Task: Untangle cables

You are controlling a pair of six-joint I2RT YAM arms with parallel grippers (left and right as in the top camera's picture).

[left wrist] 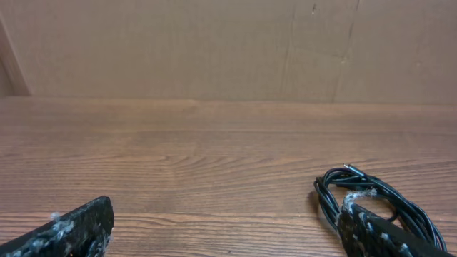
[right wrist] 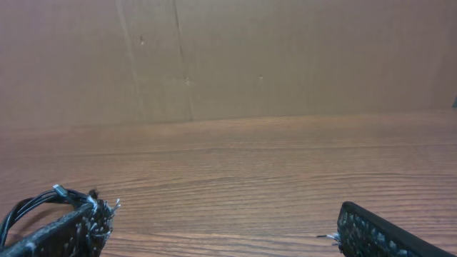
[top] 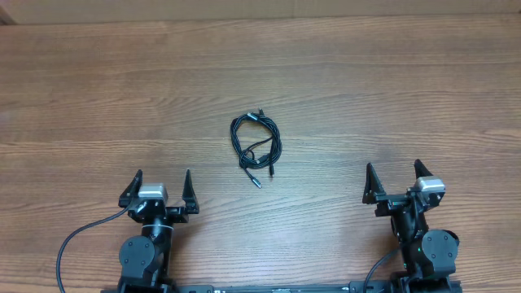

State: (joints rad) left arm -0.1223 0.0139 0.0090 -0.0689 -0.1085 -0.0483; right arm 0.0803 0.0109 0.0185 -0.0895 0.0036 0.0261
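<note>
The cables (top: pixel 257 145) lie as one small coiled black bundle at the middle of the wooden table, with plug ends poking out at its top and lower side. My left gripper (top: pixel 159 185) stands open near the front left, well short of the bundle, nothing between its fingers. My right gripper (top: pixel 394 178) is open at the front right, also apart from it. In the left wrist view the cables (left wrist: pixel 371 196) show beyond the right fingertip (left wrist: pixel 371 228). In the right wrist view a loop of the cables (right wrist: pixel 32 203) peeks out behind the left fingertip (right wrist: pixel 75 228).
A brown cardboard wall (left wrist: pixel 214 43) stands along the table's far edge. Thicker black arm wires (top: pixel 77 244) trail by the left arm's base and by the right base (top: pixel 378 268). Bare wood (top: pixel 366 98) surrounds the bundle.
</note>
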